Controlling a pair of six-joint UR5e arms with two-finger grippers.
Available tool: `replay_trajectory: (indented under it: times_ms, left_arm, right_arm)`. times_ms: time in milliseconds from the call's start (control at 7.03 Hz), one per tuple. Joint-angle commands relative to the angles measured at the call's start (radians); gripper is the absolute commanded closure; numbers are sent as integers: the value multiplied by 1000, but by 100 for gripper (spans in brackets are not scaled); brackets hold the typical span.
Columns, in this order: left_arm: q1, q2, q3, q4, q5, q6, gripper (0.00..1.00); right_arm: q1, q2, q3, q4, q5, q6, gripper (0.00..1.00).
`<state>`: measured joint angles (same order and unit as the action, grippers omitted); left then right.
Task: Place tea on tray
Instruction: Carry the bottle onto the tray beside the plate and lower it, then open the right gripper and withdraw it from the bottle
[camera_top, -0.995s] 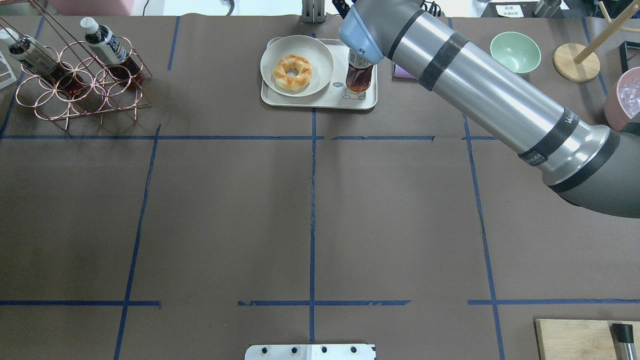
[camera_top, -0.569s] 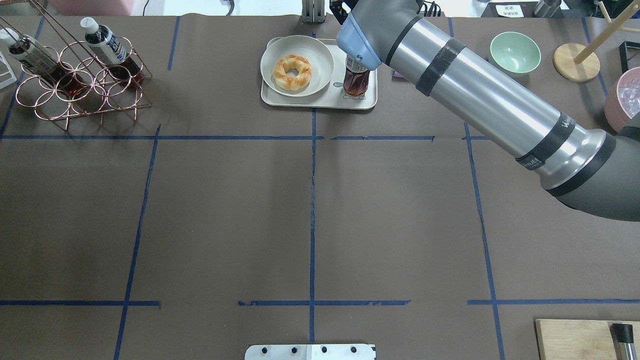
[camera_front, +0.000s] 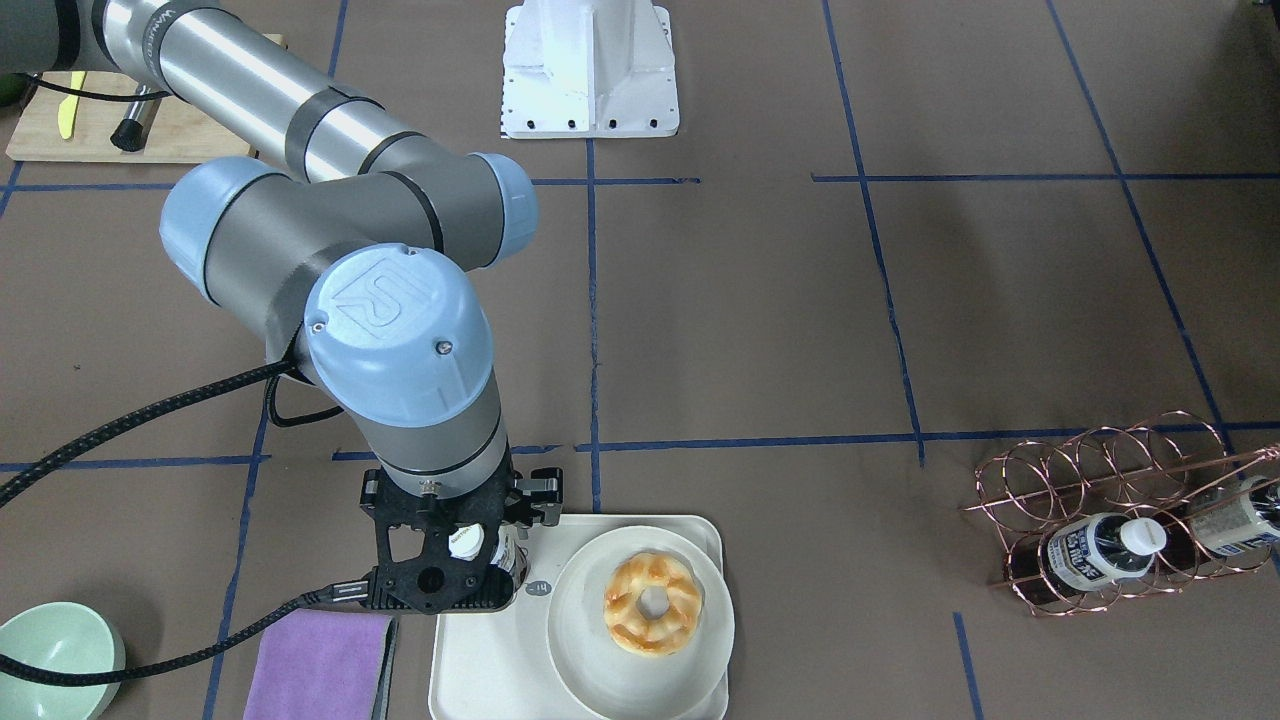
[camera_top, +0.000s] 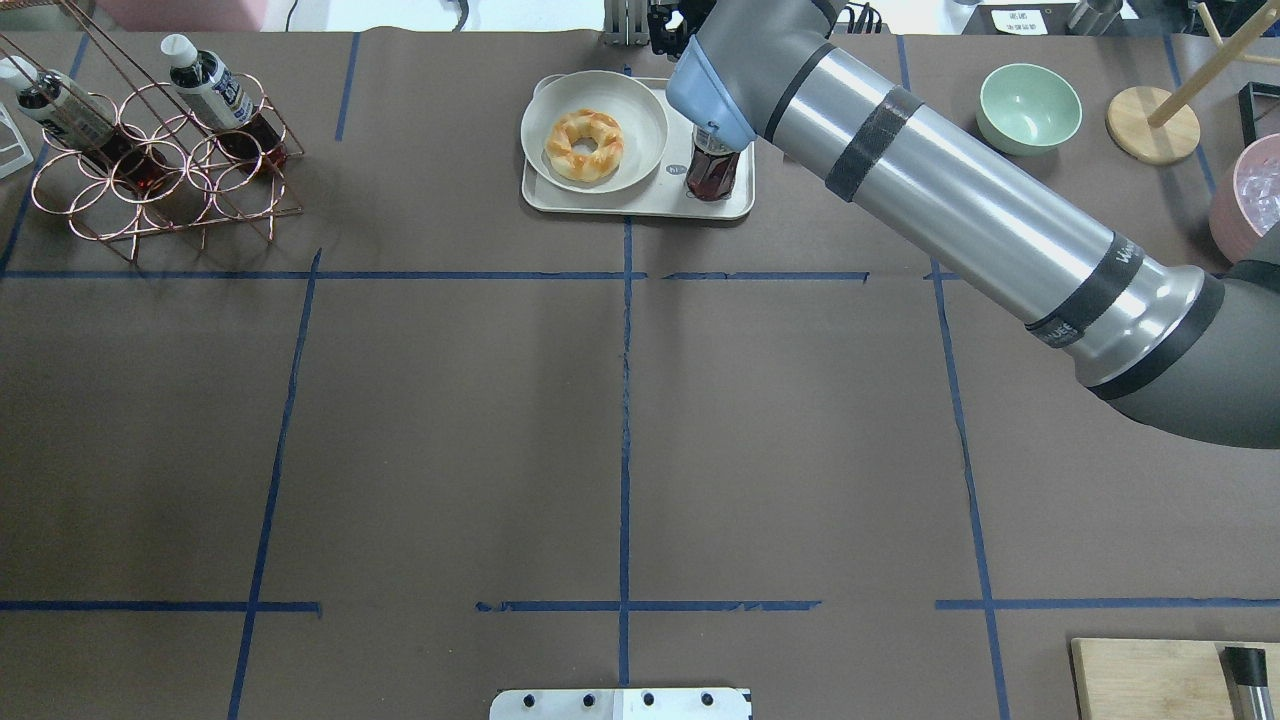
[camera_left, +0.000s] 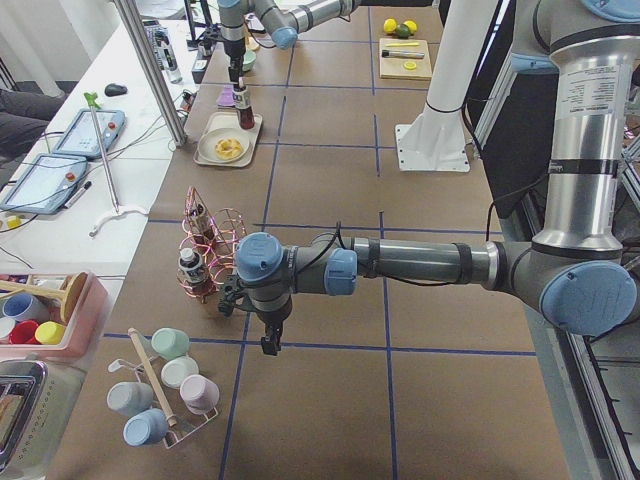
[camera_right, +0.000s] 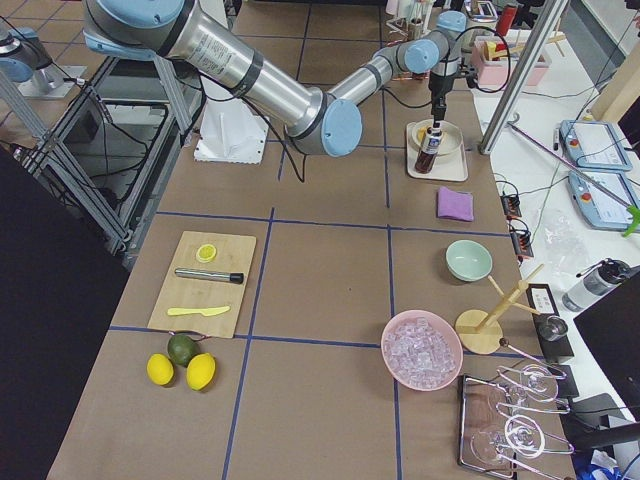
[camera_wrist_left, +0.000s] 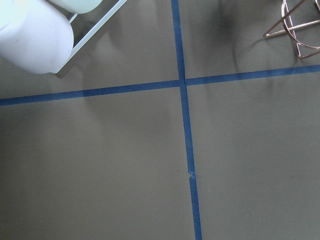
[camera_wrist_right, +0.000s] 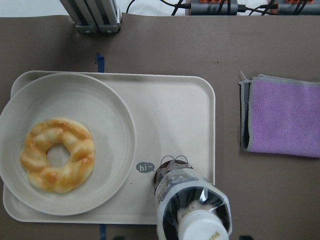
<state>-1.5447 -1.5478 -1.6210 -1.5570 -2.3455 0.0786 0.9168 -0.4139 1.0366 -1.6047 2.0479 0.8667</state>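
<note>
The right arm (camera_top: 960, 190) is made of polished silver tubes joined by dark grey housings, each closed with a pale blue round cap. Two black bands ring the long tube. Small dark lettering, too small to read, sits by the band nearer the white base (camera_front: 590, 70). The cap (camera_front: 395, 320) farthest from the base bears an embossed UR logo and two small screws. Beyond that cap, the right hand (camera_front: 455, 560) is a black openwork frame with round holes. Black braided cable (camera_front: 130, 420) trails from that end. The base is a flared white pedestal with a row of bolt holes along its foot. The left arm (camera_left: 420, 262) has the same silver tube, grey housings, blue caps and black bands, and the left hand (camera_left: 270, 345) is small and dark.
</note>
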Motion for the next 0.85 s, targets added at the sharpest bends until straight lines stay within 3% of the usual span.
replay_trajectory:
  times_ms: [0, 142, 284, 569, 711]
  left_arm:
    - [0, 2, 3, 0, 0, 1, 0]
    - [0, 3, 4, 0, -2, 1, 0]
    - [0, 2, -3, 14, -3, 1, 0]
    - [2, 0, -3, 18, 0, 0, 0]
    - [0, 9, -13, 38, 0, 6, 0]
  right_arm:
    - [31, 1, 46, -12, 46, -3, 1]
    - [78, -8, 59, -32, 122, -17, 1]
    - [86, -66, 118, -76, 133, -56, 1]
    - [173, -298, 396, -252, 149, -345, 1]
    - [228, -430, 510, -286, 149, -499, 1]
